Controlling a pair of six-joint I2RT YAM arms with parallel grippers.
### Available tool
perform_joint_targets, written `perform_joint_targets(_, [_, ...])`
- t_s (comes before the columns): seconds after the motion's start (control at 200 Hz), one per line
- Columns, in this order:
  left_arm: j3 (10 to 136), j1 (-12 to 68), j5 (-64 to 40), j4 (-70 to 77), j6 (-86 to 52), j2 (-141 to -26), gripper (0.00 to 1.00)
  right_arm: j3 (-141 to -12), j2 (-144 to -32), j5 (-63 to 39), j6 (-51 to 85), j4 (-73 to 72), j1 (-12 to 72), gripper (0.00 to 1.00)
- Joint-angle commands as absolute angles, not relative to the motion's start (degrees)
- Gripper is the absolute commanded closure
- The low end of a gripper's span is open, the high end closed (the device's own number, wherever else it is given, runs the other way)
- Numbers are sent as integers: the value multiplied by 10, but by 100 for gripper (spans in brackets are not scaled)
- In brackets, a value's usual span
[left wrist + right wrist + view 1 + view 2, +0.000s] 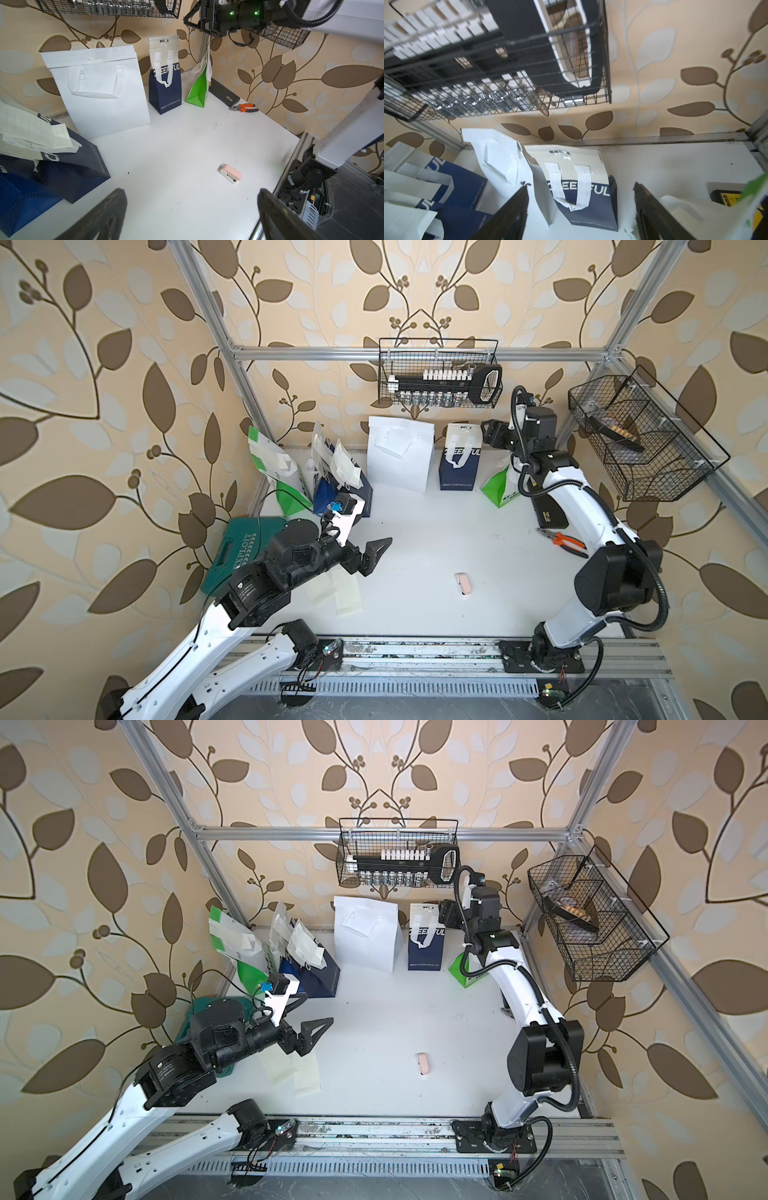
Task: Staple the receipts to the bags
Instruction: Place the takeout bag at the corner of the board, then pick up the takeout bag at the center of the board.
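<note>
Several bags stand along the back wall: a white-and-green one (270, 464), two navy ones (345, 493), a plain white one (399, 456), a navy "CHEERFUL" one (457, 466) and a green one (498, 489). Pale receipts (345, 466) hang over the left bags' tops. Two more receipts (347, 593) lie flat on the table, partly under my left arm. A pink stapler (463, 584) lies alone mid-table. My left gripper (374, 553) hovers open and empty, with the stapler (230, 174) ahead of it. My right gripper (580, 185) is open above the CHEERFUL bag (583, 207), touching nothing.
A teal tool case (237, 551) lies at the table's left edge under my left arm. Orange pliers (561, 541) and a black case (550, 514) lie by the right arm. Wire baskets hang on the back wall (438, 373) and on the right frame (640, 439).
</note>
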State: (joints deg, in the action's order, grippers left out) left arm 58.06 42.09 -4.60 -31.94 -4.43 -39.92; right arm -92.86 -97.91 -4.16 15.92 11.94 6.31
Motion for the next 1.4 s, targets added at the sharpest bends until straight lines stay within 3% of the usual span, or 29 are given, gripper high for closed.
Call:
perform_joint_targets(0.0, [598, 426, -77, -312, -32, -404, 1, -973, -1008, -75, 127, 149, 63, 21])
perform_joint_targets(0.355, [594, 427, -89, -307, -35, -416, 1, -1122, -1121, -98, 92, 211, 63, 20])
perform_joint_targets(0.76, [589, 427, -84, -303, -34, -425, 1, -1175, -1178, -114, 59, 257, 84, 25])
perform_joint_targets(0.965, [588, 427, -81, -305, -34, -427, 1, -1140, -1149, -107, 50, 246, 90, 39])
perform_joint_targets(1.155, [587, 426, -76, -305, -36, -429, 1, -1101, -1126, -96, 45, 222, 91, 74])
perform_joint_targets(1.349, [585, 427, -76, -303, -36, -429, 1, -1075, -1108, -93, 35, 209, 96, 100])
perform_joint_targets(1.394, [585, 426, -78, -303, -36, -430, 1, -1069, -1103, -88, 32, 207, 99, 100])
